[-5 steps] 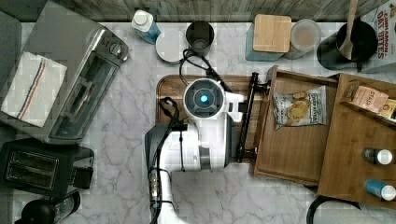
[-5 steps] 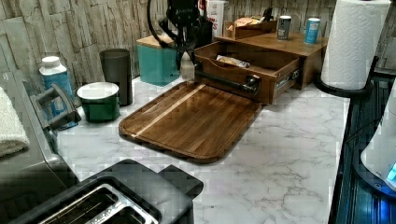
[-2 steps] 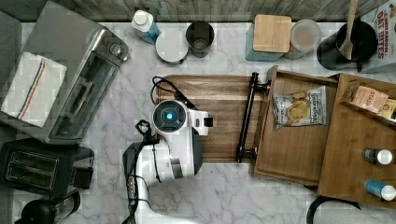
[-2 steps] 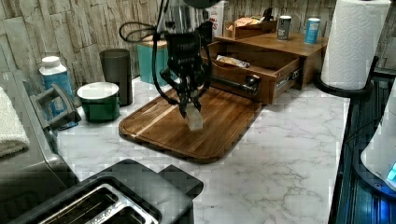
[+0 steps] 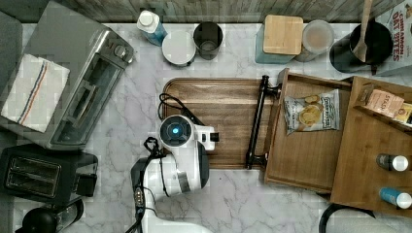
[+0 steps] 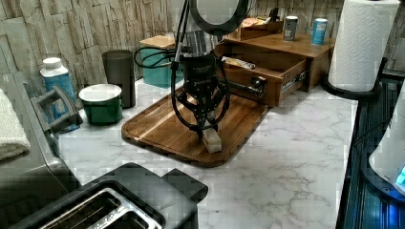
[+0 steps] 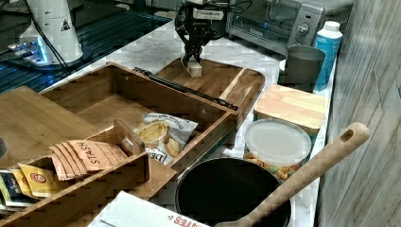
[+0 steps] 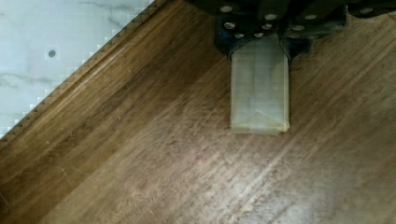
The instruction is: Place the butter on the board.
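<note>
**Butter held against the board by the gripper, near the board's front edge.**

The butter point(image 6: 211, 140), a pale wrapped block, stands with its lower end on the board point(image 6: 157, 125), near the edge at the left view's right; the gripper point(image 6: 206, 128) clenches its upper end, fingers point(image 8: 224, 38) pressing both sides in the wrist view. The grip is likely kept so the block sits steady before it is let go, so the placing looks nearly done. In front of the board in the right view, an open wooden drawer point(image 7: 142, 90) holds a chip bag point(image 7: 163, 134), its print too small to read. Nearer, tea packets point(image 7: 87, 156) read "STASH". A box point(image 5: 394, 36) at the top view's far right reads "OAT BITES". A toaster oven point(image 5: 73, 82) lies at the top view's left.
</note>
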Controlling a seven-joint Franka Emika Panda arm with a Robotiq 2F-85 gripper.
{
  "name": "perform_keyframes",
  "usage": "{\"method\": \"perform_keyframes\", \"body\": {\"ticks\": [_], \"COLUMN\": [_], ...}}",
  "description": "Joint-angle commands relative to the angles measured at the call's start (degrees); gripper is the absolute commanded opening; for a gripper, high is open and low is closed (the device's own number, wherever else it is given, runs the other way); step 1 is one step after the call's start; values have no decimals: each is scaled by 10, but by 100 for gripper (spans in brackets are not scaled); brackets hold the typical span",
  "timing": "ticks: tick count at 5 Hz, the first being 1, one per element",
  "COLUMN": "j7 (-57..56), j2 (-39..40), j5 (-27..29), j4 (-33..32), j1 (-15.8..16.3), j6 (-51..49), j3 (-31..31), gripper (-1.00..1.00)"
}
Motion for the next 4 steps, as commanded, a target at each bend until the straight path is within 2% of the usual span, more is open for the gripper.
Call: {"method": "perform_keyframes", "body": {"ticks": [1, 2, 4], "j7": [98, 78, 78], "j2": [-34, -46, -46], "j5": [7, 30, 30], "j4": [17, 7, 7], "j1": [25, 15, 15], "j6": [35, 34, 34], "j3": [14, 18, 18], "gripper": [100, 100, 100]}}
